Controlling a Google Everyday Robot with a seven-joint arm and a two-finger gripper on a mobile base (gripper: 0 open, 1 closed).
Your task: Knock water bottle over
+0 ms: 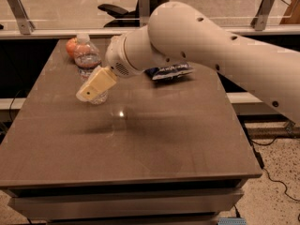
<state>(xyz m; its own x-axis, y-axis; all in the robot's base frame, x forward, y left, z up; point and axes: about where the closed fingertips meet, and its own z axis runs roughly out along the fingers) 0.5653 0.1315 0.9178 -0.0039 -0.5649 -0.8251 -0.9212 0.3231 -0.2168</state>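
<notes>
The water bottle (87,57) stands upright near the table's far left, clear and ribbed with a white cap and a thin red label band. My gripper (93,86) is a cream-coloured piece at the end of the big white arm (187,41). It hangs just in front of and slightly right of the bottle's lower part and covers its lower middle. I cannot tell whether it touches the bottle.
A round orange fruit (71,46) sits right behind the bottle at the far left. A blue chip bag (168,71) lies at the far middle, partly under the arm. The brown table (140,144) ends in edges at front and right. A glass railing runs behind.
</notes>
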